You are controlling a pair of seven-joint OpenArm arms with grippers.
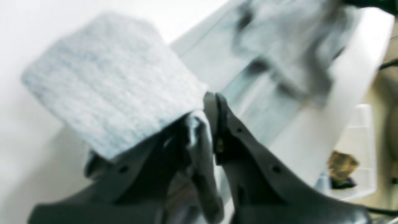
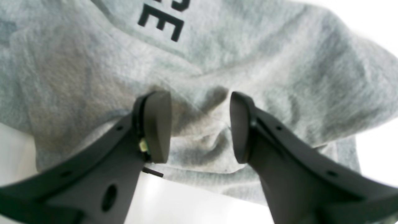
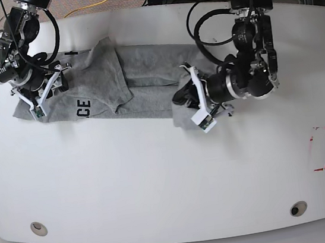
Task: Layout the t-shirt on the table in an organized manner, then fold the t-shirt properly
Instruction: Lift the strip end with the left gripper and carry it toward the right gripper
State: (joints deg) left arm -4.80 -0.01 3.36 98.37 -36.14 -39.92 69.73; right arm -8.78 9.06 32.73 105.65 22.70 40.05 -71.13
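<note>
Base view shows the t-shirt point(image 3: 122, 85) stretched in a rumpled band across the far half of the white table point(image 3: 158, 182), running between the two arms, its black lettering facing up near the end on this view's left. The right claw point(image 3: 44, 96) sits over that lettered end, angled down at the cloth, while the left claw point(image 3: 199, 101) is at the other end of the garment, where a corner of grey fabric hangs bunched around it. A red tape rectangle point(image 3: 322, 148) lies well apart on the table toward this view's right edge, and two round grommet holes point(image 3: 38, 227) sit near the front edge. In the right wrist view, the right claw point(image 2: 200, 127) has its jaws standing apart, with a raised fold of the t-shirt point(image 2: 248, 56) lying between and just beyond the pads point(image 2: 157, 124); whether the pads touch the cloth cannot be told. The black letters show above the claw. The left wrist view is blurred, but the left claw point(image 1: 211, 105) has its tips pressed together, clamped on a strip of the t-shirt point(image 1: 108, 84), which fans out from the tips and also trails back between the fingers.
</note>
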